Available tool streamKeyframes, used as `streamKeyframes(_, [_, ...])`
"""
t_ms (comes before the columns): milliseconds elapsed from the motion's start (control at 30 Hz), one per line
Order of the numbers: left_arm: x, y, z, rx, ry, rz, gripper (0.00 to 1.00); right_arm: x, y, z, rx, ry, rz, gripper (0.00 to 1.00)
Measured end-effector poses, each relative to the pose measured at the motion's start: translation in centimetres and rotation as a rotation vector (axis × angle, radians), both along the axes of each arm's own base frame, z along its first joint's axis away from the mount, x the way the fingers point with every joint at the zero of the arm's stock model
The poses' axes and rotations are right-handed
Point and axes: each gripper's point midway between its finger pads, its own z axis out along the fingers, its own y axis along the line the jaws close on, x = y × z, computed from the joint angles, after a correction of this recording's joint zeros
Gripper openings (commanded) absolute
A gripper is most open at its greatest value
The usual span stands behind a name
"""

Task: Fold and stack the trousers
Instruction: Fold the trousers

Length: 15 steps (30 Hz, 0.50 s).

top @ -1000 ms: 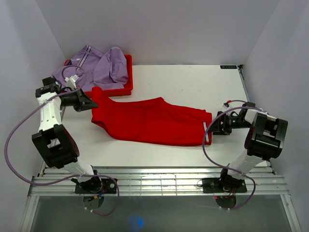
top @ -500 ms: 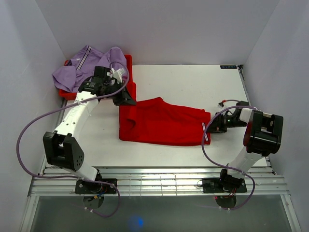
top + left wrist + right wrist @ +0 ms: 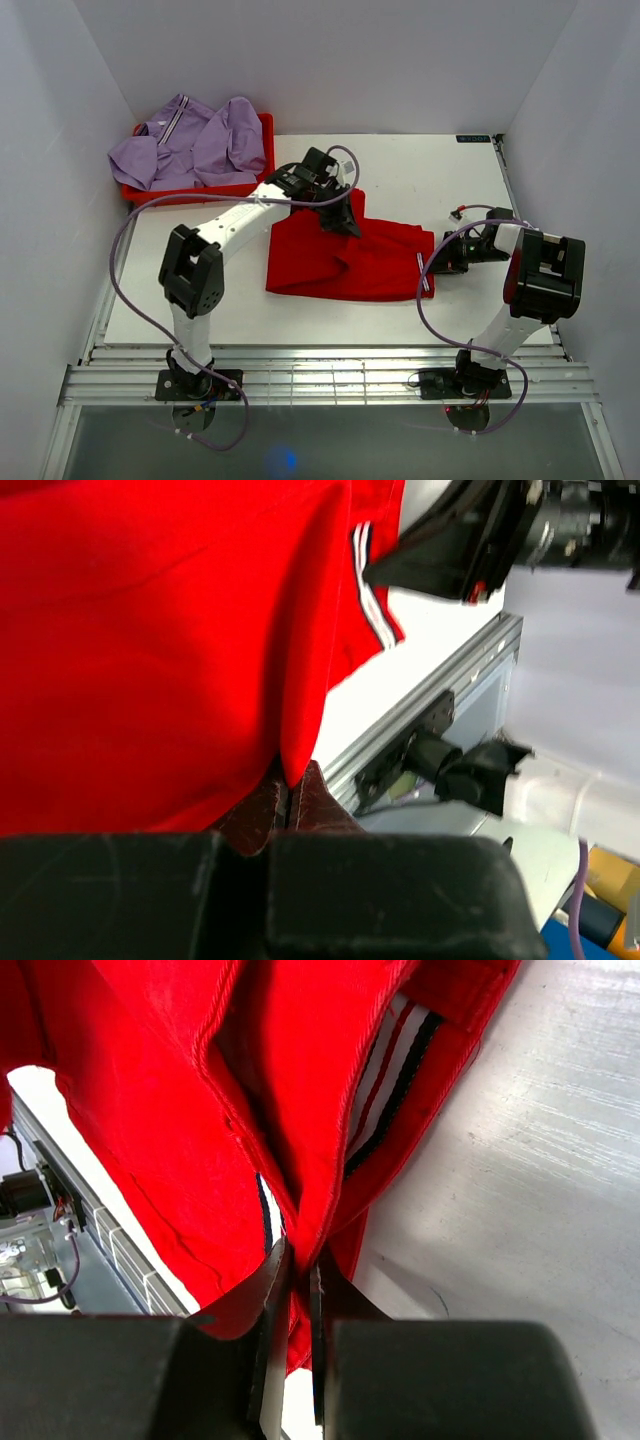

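The left tool grips a fold of the red trousers over their middle. The right tool pinches their striped right end, low on the tabletop.

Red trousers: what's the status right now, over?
Left pincer shut on red trousers, one end held over the middle. Right pincer shut on other end. Nothing in the way.

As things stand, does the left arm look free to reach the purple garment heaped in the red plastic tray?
Probably not yet. Nothing stands between it and the purple garment, but the left fingers are shut on a fold of the red fabric trousers and would have to let go first.
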Motion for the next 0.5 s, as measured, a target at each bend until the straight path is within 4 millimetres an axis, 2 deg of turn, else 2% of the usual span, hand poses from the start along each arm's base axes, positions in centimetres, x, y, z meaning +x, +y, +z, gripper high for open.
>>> streamKeyframes(133, [0.8,-3.6,-2.2,-0.005,0.025,-0.014,0.00,0.1,0.0,0.2,-0.009,-0.006,0.001,0.08])
streamKeyframes(267, [-0.5,-5.9,-4.2,0.006,0.073,-0.033,0.00,0.1,0.0,0.2,-0.017,-0.009,0.002,0.08])
streamKeyframes(367, [-1.6,-7.3,-4.9,0.003,0.093,-0.047,0.00,0.1,0.1,0.2,-0.017,-0.009,0.002,0.08])
streamKeyframes(500, [-3.0,-8.7,-4.5,-0.016,0.103,-0.061,0.00,0.1,0.1,0.2,-0.017,-0.010,0.003,0.08])
